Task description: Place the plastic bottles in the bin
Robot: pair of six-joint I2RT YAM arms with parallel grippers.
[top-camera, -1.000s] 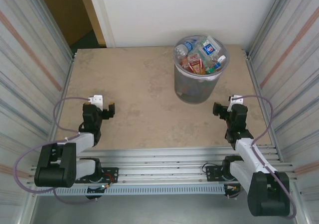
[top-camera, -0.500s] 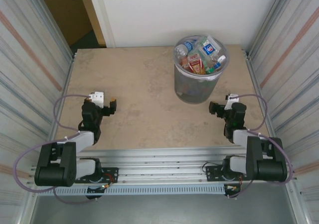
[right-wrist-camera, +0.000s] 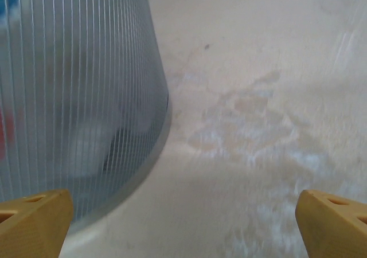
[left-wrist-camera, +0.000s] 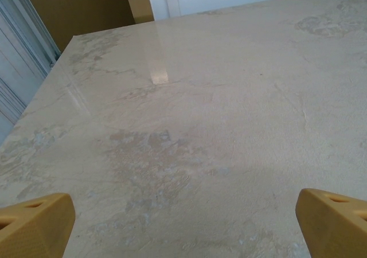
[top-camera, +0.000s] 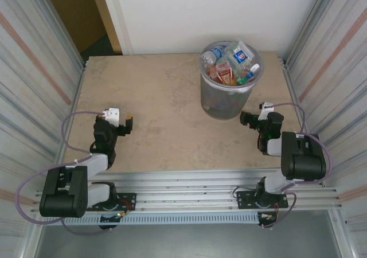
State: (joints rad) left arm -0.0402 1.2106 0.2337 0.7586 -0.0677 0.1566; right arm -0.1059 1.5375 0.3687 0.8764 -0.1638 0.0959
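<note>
"Any bottles left to pick up?"

"None that I can see. The plastic bottles (top-camera: 230, 64) are heaped in the bin (top-camera: 223, 102) at the table's (top-camera: 155, 92) far right (piled to the rim). I'd call it finished."

"And the arms?"

"The left gripper (left-wrist-camera: 183, 226) gapes wide, holding nothing. The right gripper (right-wrist-camera: 183, 223) is the same, empty, just beside the bin's ribbed wall."

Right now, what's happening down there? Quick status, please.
Left gripper open, empty, over the table. Right gripper open, empty, beside the bin. Plastic bottles piled in the bin. Nothing in the way.
</note>
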